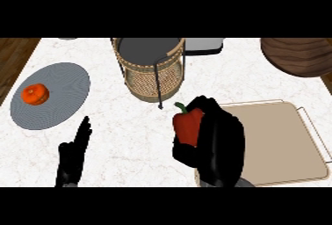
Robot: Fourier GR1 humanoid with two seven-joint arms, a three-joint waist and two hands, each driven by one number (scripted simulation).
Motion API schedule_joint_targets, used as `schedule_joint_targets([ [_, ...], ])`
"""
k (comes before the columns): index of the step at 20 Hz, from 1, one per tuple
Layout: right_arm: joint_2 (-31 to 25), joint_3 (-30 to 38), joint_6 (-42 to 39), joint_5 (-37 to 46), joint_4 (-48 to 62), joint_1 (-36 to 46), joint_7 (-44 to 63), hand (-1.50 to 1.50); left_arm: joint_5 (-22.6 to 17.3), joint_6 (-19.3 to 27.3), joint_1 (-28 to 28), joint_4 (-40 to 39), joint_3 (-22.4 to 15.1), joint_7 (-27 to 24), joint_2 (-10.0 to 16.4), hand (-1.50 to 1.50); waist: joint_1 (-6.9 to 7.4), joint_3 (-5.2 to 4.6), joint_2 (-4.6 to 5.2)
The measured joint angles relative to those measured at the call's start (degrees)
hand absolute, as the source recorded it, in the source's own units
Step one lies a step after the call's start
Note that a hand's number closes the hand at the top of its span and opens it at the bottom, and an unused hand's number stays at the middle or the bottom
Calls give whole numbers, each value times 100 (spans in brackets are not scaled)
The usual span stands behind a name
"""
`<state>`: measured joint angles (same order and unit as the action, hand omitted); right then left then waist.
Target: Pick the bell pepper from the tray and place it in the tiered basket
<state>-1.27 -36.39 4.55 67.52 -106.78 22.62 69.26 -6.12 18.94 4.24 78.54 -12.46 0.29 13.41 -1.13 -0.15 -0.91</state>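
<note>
We see a white marbled worktop filling most of the head view. At the right lies a beige tray with a thin raised rim. The tiered basket, woven with a dark metal frame, stands at top centre. A grey round plate sits at the left, and a dark wooden bowl shows at the top right corner. Our right hand is at the tray's left edge, its fingers curled round the red bell pepper, which is held upright, stem up, between tray and basket. Our left hand rests at lower left, fingers straight and pressed together, pointing up. A small orange fruit sits on the plate.
</note>
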Motion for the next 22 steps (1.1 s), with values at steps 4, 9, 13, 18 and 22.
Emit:
schedule_joint_targets([
  [4,20,17,-454,491,-475,629,144,150,-18,-50,-93,-49,50,30,12,0,37,-3,11],
  [9,29,283,-981,531,-701,1274,189,150,89,17,-102,-21,-61,49,-98,0,91,-3,17],
  [13,39,697,-1199,438,-397,1869,202,150,103,-27,-105,-6,-64,40,-86,0,166,-4,37],
  [18,51,1338,-1349,145,279,2673,157,150,110,-71,-167,-32,-71,70,-107,0,231,-2,63],
  [22,60,1878,-1409,-34,972,3265,18,150,136,-89,-211,-112,-72,6,-146,0,256,-1,83],
])
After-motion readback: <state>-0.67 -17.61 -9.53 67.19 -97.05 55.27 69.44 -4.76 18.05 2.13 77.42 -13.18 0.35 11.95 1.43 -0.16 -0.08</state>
